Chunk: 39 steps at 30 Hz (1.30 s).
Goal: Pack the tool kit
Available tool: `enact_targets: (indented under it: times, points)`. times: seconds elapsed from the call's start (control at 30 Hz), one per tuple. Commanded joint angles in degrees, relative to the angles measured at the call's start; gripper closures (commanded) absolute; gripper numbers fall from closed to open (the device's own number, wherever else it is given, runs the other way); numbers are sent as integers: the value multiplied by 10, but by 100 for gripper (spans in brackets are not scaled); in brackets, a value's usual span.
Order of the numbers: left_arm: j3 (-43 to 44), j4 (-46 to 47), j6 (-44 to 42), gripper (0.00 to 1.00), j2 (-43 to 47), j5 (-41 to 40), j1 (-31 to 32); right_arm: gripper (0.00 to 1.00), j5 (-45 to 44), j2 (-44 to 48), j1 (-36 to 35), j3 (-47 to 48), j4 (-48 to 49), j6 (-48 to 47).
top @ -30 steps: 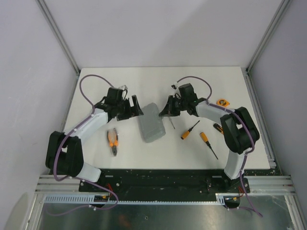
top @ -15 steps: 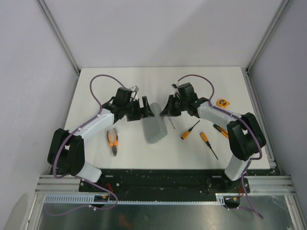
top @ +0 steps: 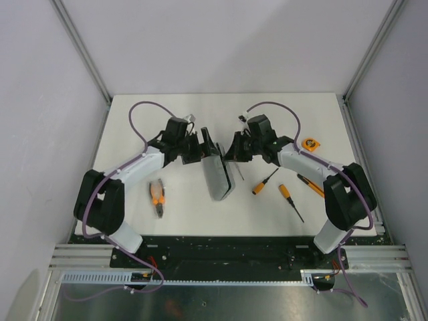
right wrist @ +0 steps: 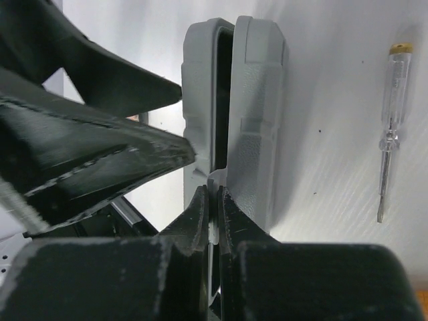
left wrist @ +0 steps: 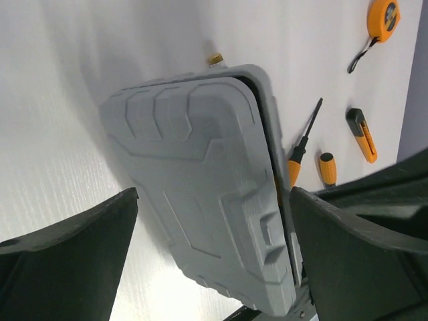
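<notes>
The tool kit's grey case [top: 218, 175] stands tilted up on one edge at the table's middle, its two halves slightly ajar [right wrist: 257, 100]. My right gripper [top: 231, 151] is shut on a thin grey tab [right wrist: 214, 194] at the case's edge. My left gripper [top: 203, 148] is open, and its fingers [left wrist: 67, 261] straddle the case's ribbed shell [left wrist: 200, 187] without pinching it. Loose on the table lie orange-and-black pliers [top: 158, 198], two screwdrivers [top: 264, 182] [top: 289, 200], a knife [top: 309, 182] and a tape measure [top: 309, 143].
A clear-handled tester screwdriver [right wrist: 389, 127] lies just right of the case. The pliers lie alone on the left; the other tools cluster at the right. Metal frame posts and walls close in the white table [top: 134, 120] at both sides and the back.
The case has gone from lying flat to standing tilted on its edge, raised by the right gripper. My left gripper has moved right up to the case and opened slightly wider.
</notes>
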<state>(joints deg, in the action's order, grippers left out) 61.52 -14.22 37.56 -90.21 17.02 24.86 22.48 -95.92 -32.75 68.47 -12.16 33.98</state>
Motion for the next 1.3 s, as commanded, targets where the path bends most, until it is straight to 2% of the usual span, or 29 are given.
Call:
enact_targets:
  times: [0.0, 0.17, 0.37, 0.6, 0.83, 1.27]
  points:
    - [28, 13, 10, 1, -15, 5, 7, 100, 6, 39, -6, 8, 30, -10]
    - [30, 6, 4, 2, -42, 5, 8, 100, 1, 41, -10, 8, 25, -15]
    - [12, -10, -12, 30, -42, -25, 8, 100, -22, 30, 3, 8, -5, -13]
    - [-7, -31, -42, 42, -4, -82, 4, 100, -45, 9, 34, 8, -37, -29]
    - [-46, -45, -30, 43, 29, -103, -44, 100, -44, -25, 54, 9, -33, -45]
    - [-84, -47, -55, 44, 26, -125, -116, 100, -2, -130, 38, 8, 25, -51]
